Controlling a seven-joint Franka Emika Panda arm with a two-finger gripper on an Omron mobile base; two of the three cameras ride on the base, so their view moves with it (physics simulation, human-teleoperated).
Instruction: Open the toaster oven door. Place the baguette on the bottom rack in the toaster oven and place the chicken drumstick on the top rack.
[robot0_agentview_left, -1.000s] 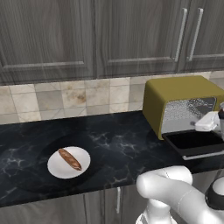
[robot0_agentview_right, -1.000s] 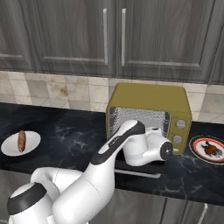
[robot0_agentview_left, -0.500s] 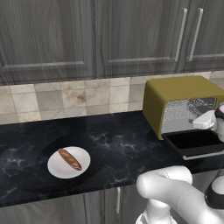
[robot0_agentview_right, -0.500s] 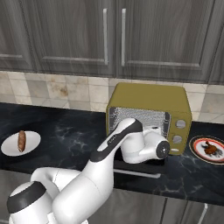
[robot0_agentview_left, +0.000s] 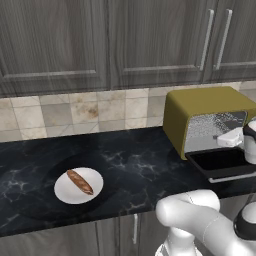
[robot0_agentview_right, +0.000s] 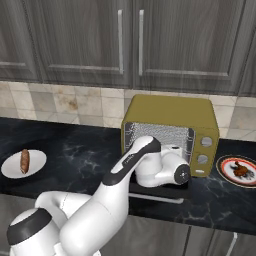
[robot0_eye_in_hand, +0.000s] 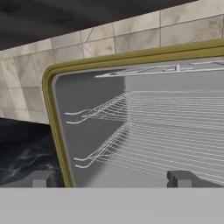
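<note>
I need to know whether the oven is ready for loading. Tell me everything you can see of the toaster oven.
The toaster oven is a mustard-yellow box with a rounded top, standing on the black marbled counter against the tiled wall. Its door, dark glass with a silvery handle, lies folded down flat in front. Inside, both wire racks, top rack and bottom rack, look bare. Pale knobs sit at its right front.

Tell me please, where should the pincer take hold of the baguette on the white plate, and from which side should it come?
Probably the middle of the baguette, from straight above. It lies flat on the white plate, slim and long, so the fingers should close across its narrow width, turned to suit its diagonal pose.
</note>
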